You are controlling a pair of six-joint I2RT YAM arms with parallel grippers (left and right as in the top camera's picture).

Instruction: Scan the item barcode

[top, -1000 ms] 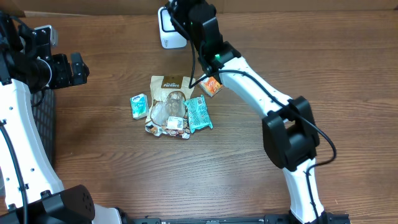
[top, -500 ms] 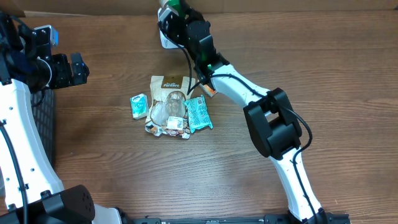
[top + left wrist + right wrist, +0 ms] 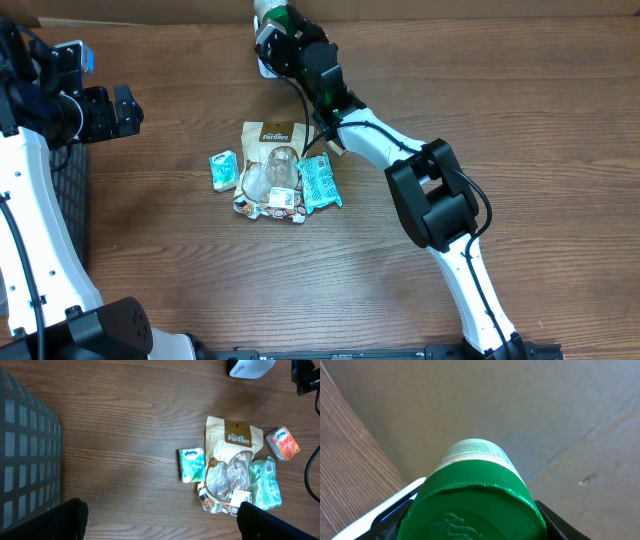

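Observation:
A white bottle with a green ribbed cap [image 3: 472, 505] fills the right wrist view cap-first, and my right gripper [image 3: 475, 527] is shut on it, a dark finger on each side. From overhead the right gripper [image 3: 277, 25] holds the bottle [image 3: 270, 10] at the table's far edge, just above the white scanner [image 3: 266, 66]. The scanner's white edge [image 3: 385, 510] shows under the bottle. No barcode shows. My left gripper [image 3: 125, 108] hangs open at the far left, high above the wood, holding nothing [image 3: 160, 525].
A pile lies mid-table: brown Pantree pouch [image 3: 235, 445], Kleenex pack [image 3: 191, 464], teal packet [image 3: 265, 490], orange packet [image 3: 283, 443]. A dark mesh basket [image 3: 25, 460] stands at the left edge. A cardboard wall rises behind the scanner.
My right arm has moved slightly left and lower, its elbow now nearer the pile, bringing the bottle over the scanner. The left arm has not moved.

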